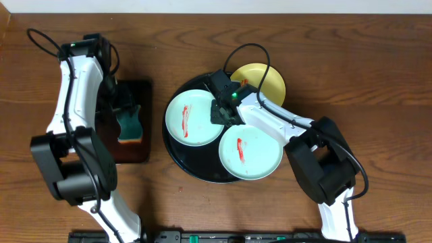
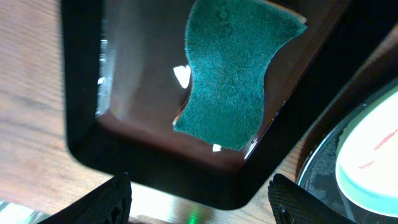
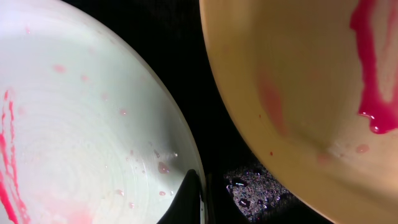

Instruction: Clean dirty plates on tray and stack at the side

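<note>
The round black tray (image 1: 177, 156) holds three sauce-streaked plates. A mint plate (image 1: 192, 118) lies at its left, another mint plate (image 1: 251, 152) at the front right, and a yellow plate (image 1: 266, 77) at the back right. My right gripper (image 1: 221, 111) is shut on the left mint plate's right rim. In the right wrist view its finger (image 3: 186, 199) lies on that plate (image 3: 81, 124), with the yellow plate (image 3: 298, 81) beside it. My left gripper (image 2: 199, 202) is open over the small tray, just short of a green sponge (image 2: 233, 68), with nothing between its fingers.
A small rectangular black tray (image 1: 138, 152) left of the round tray carries the sponge (image 1: 131, 127). The table around both trays is brown wood. Wet droplets sit on the round tray's floor (image 3: 249, 186) between the plates.
</note>
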You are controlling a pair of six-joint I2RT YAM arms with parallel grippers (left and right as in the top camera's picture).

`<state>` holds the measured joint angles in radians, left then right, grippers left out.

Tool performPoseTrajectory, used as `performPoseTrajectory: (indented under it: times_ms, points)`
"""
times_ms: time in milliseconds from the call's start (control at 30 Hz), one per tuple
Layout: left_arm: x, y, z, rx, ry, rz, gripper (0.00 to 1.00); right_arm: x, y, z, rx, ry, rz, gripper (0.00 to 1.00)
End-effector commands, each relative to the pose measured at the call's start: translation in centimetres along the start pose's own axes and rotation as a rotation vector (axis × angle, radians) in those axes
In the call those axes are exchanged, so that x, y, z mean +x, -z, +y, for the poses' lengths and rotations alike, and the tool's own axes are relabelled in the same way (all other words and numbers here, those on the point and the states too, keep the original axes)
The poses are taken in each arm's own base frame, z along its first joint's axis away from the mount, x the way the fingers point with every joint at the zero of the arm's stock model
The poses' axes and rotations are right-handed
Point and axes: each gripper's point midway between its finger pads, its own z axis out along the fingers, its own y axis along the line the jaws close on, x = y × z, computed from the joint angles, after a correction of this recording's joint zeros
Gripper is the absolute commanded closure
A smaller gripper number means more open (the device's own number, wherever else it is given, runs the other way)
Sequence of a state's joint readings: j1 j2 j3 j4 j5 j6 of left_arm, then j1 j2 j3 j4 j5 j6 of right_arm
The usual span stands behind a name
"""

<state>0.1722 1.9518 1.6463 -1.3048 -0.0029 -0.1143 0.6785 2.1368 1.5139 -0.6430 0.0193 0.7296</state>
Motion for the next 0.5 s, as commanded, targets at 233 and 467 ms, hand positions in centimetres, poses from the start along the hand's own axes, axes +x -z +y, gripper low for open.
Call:
performPoseTrajectory:
  times_ms: [233,467]
  points:
    - [-0.8,-4.2,-1.5,0.057,-0.085,0.079,0.25,0.3,-0.8,0.1,0.014,0.023,0.005,0.99]
    - [-0.7,-7.1,-1.6,0.055,-0.084,0.078,0.25,0.3,-0.8,0.1,0.014,0.023,0.005,0.98]
